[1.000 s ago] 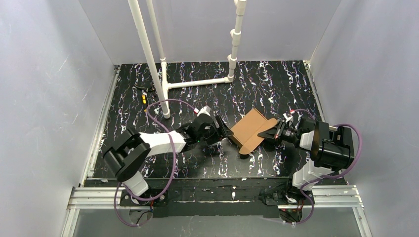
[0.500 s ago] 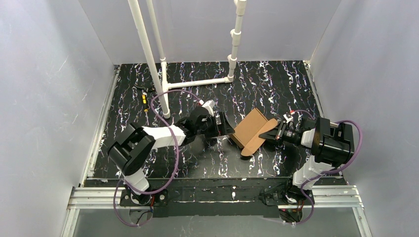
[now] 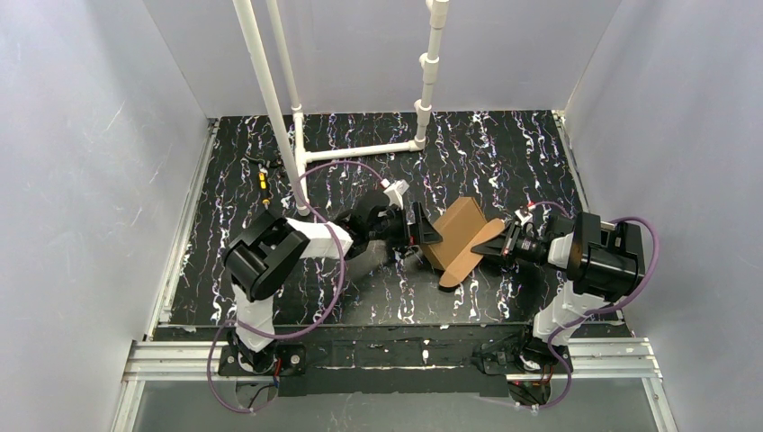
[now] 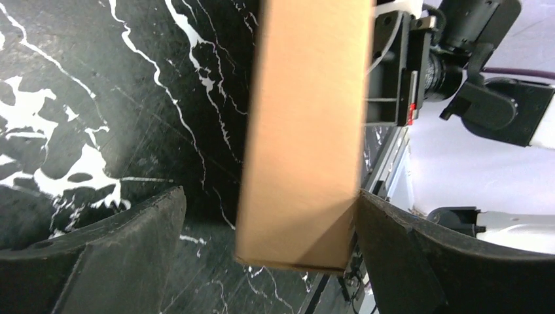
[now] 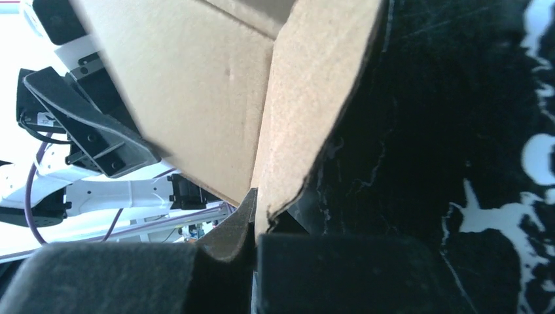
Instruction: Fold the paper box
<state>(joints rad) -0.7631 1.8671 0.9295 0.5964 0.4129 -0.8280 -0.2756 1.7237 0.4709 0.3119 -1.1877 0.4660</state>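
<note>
Brown cardboard, thin edge of it, sits nipped in the right gripper [image 5: 255, 226]. Its two black fingers [image 5: 131, 275] are pressed together on a flap of the paper box [image 5: 196, 85], right beside the crease where that flap meets the broad panel. A grip so near the fold line likely serves as an anchor, so the sheet cannot slide while the other side is worked.

Left gripper [image 4: 268, 199]: jaws spread wide, straddling a narrow upright wall of the box [image 4: 307, 131]. In the left wrist view, the finger on the right side of the picture [image 4: 419, 255] touches the wall's lower corner or is just beside it. The other one [image 4: 131, 242] stands apart, with bare table [image 4: 98, 98] showing in the gap. Nothing is held here. Judged as a bracketing pose, ready to close on the wall or push it over.

Outward, top view: the box [image 3: 459, 236] is only partly formed, panels raised at angles. It sits right of centre on the black marbled table [image 3: 504, 162], directly between the two grippers. Left gripper [image 3: 423, 232] comes in from the left, right gripper [image 3: 498, 245] from the right, and both arms lie low and nearly level, facing each other. That suits a hold-and-fold split of labour.

A white pipe frame [image 3: 360, 150] stands at the back, well apart from the work.

Step in hand, by my reading: turning a side wall up. The flaps are not yet tucked, so the task is short of done.
</note>
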